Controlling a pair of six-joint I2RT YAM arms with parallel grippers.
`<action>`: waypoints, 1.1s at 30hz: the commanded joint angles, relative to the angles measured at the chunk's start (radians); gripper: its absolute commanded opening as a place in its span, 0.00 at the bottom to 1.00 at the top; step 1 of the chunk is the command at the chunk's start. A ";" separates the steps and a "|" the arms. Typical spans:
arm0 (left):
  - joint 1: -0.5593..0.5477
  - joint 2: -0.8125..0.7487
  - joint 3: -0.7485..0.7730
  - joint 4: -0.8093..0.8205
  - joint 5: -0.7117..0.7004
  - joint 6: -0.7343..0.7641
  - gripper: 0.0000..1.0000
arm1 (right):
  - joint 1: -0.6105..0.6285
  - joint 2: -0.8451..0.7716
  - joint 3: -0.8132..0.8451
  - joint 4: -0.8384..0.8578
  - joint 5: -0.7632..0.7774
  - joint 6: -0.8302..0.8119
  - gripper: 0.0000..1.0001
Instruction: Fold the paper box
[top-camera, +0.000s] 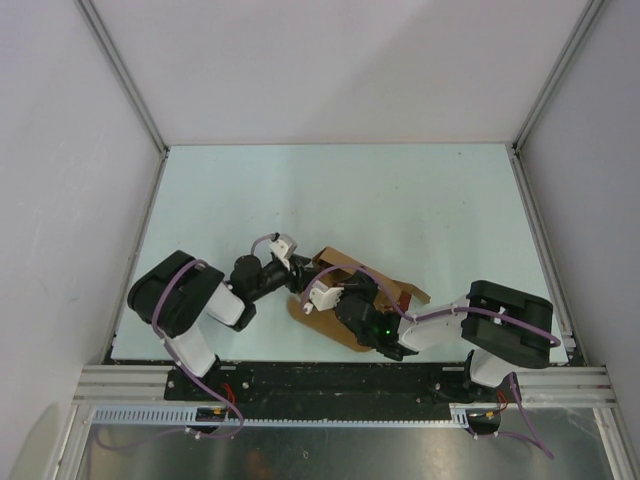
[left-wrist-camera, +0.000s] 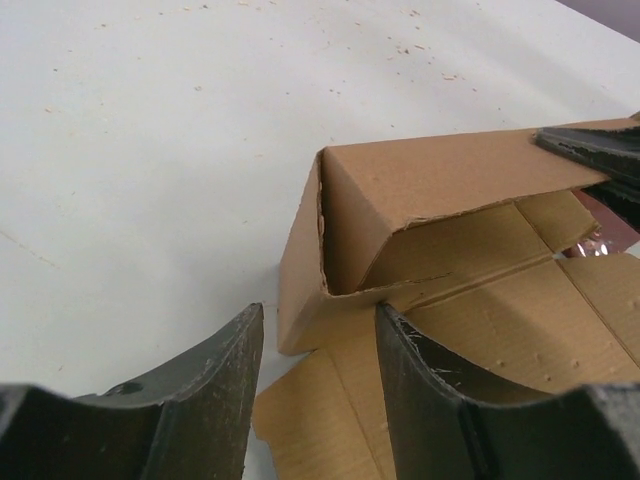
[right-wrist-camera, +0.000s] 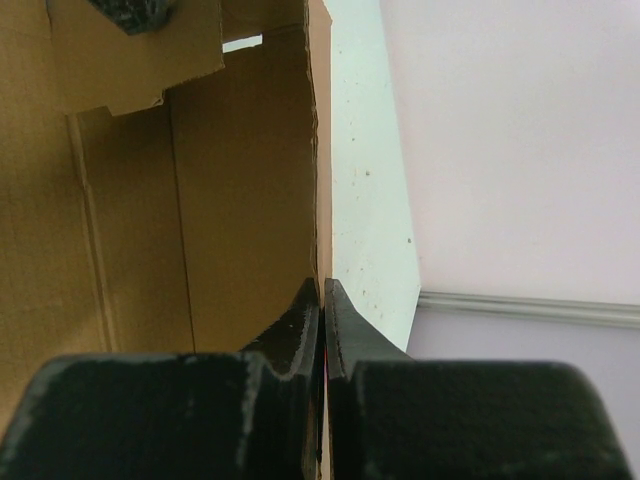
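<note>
While the right gripper (right-wrist-camera: 323, 300) pinches one wall tight, the paper box (left-wrist-camera: 440, 180) sits at the near middle of the table (top-camera: 400, 200) | left gripper (left-wrist-camera: 320, 318): loose, fingers (left-wrist-camera: 200, 400) apart by the corner | best: right holds steady, left presses the fold slowly.

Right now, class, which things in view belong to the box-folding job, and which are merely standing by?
In the job:
paper box, partly folded
right tool, shut on one box wall
left tool, open at a box corner

Not in the job:
table
white enclosure walls
metal rail at the near edge
</note>
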 joint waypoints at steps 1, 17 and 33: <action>-0.002 0.031 0.041 0.089 0.096 0.037 0.55 | 0.015 0.001 -0.014 -0.062 -0.104 0.083 0.00; 0.000 0.124 0.070 0.222 0.084 0.024 0.59 | 0.016 -0.007 -0.015 -0.082 -0.127 0.103 0.01; -0.002 0.153 0.119 0.267 0.118 -0.028 0.52 | 0.016 -0.018 -0.014 -0.114 -0.162 0.137 0.01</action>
